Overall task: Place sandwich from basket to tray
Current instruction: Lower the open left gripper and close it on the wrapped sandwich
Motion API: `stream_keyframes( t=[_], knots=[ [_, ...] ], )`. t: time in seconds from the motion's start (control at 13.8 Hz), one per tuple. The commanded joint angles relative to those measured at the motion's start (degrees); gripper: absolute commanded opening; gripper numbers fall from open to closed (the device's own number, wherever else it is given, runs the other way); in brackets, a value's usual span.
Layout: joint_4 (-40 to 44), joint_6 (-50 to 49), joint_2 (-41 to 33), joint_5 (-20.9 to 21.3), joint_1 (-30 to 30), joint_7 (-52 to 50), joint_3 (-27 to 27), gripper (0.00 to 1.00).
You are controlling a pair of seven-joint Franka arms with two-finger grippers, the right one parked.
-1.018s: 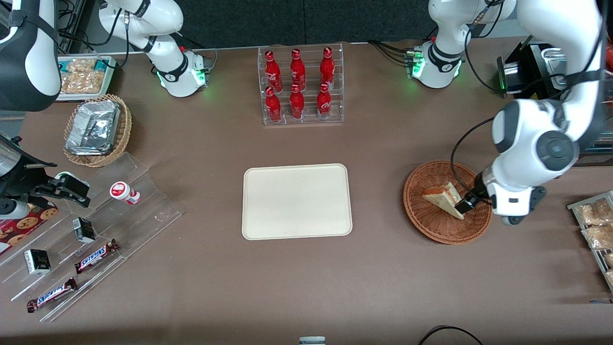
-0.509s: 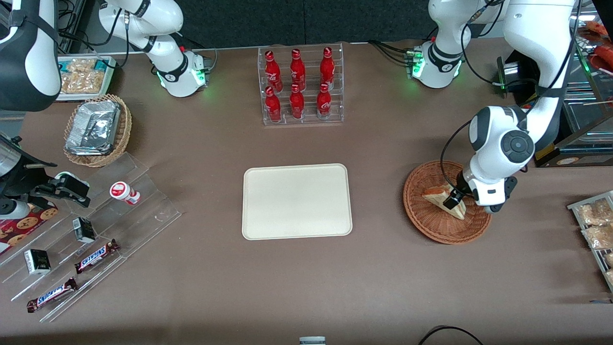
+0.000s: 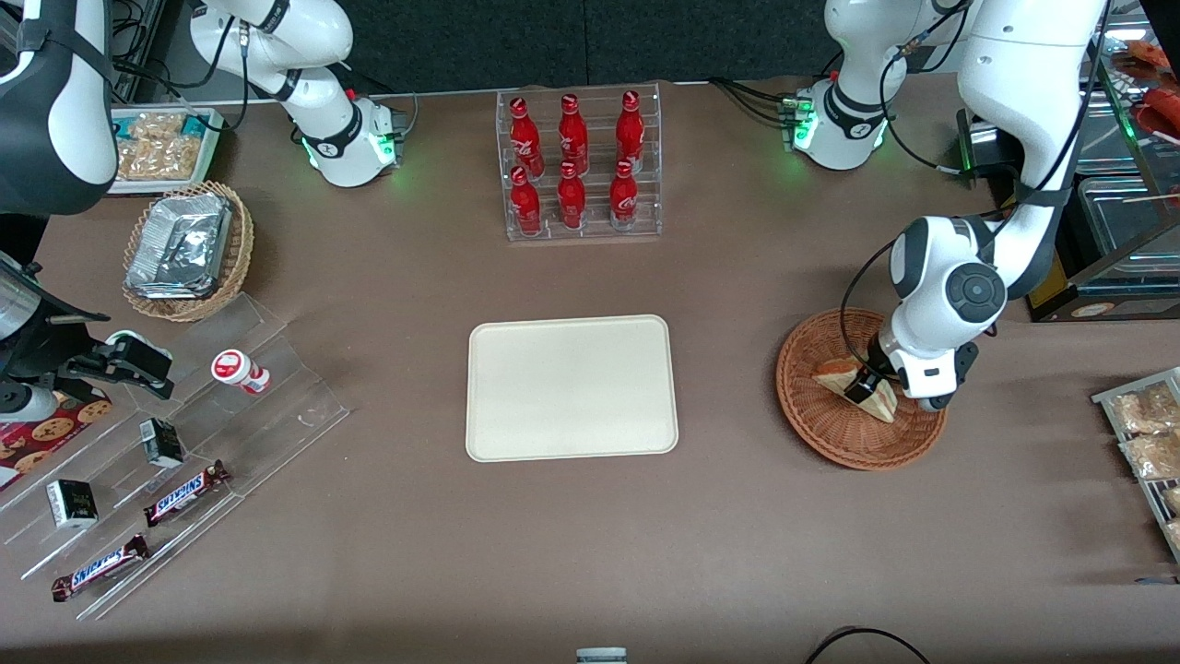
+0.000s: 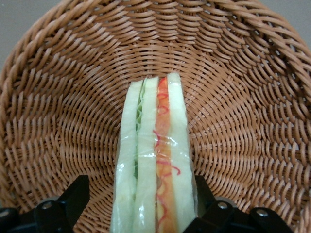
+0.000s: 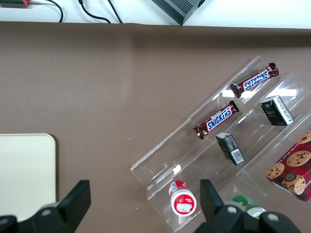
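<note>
Brown tabletop: the basket [image 3: 861,389] sits toward the working arm's end, holding only the sandwich [image 4: 154,160] on edge, and the tray [image 3: 572,387] mid-table is bare. The gripper [image 3: 864,385] is down in the basket, fingers [image 4: 73,199] spread either side of the sandwich – one looks touching, the other apart. Risk: squeezing unevenly could tip or squash the soft wrapped wedge – or it slips out on lifting.
</note>
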Motion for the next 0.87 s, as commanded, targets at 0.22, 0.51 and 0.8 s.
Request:
stream_keyframes(
  t=[0.22,0.51,0.8],
  knots=[
    [1.5,-1.2,-2.3,-0.2,-0.4,-1.4,-0.2,0.09],
    [14.1,-21.3,-4.9,0.1,-0.6,0.4,-4.5,0.07],
    [32.0,-37.4,-0.7,0.0,-3.0,1.1,-13.0,0.07]
  ],
)
